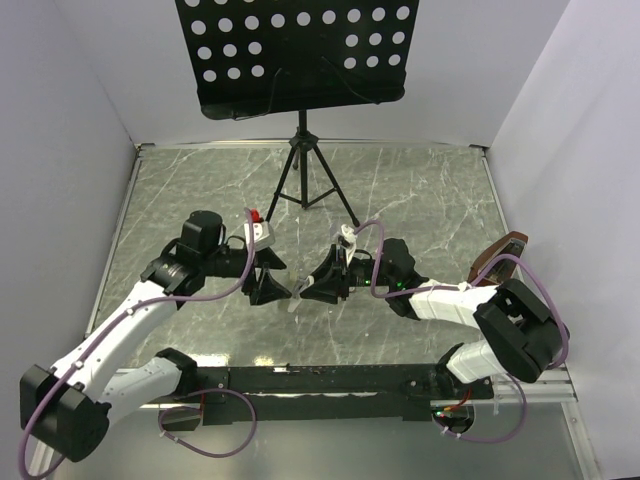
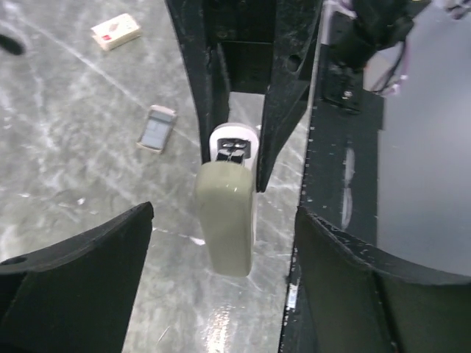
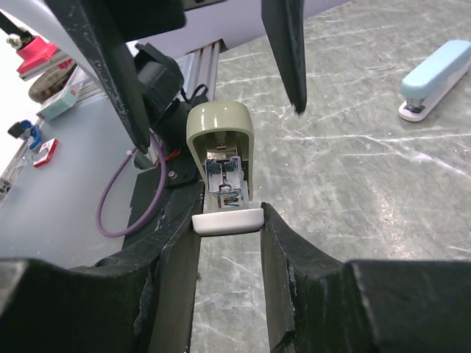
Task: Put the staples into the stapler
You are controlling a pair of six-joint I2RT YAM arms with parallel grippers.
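Risk, lost grip: the right gripper pinches only the narrow white base of the stapler. A push on the raised olive top would likely tilt or twist the stapler out of the pads.
Risk, top knocked: the left gripper straddles the top with a finger either side. A small sideways drift could strike it and swing it off line.
Risk, staples out of reach: neither gripper holds any. The flat strip lies on the table and may slide or snap when pinched.
Risk, wrong target: a blue stapler lies at the upper right of the right wrist view and could be mistaken for the one being loaded.
Right gripper: clamped on the base, one pad against each side, with the stapler's top pointing away from the wrist.
Left gripper: spread wide, grasping nothing. No contact with the stapler is visible.
Stapler: centre of the top view, between the two grippers. Its top is lifted off the base and the metal magazine shows. Whether the channel is open cannot be told.
Staples: the box is at the upper left of the left wrist view. The strip lies below and right of it, left of the stapler.
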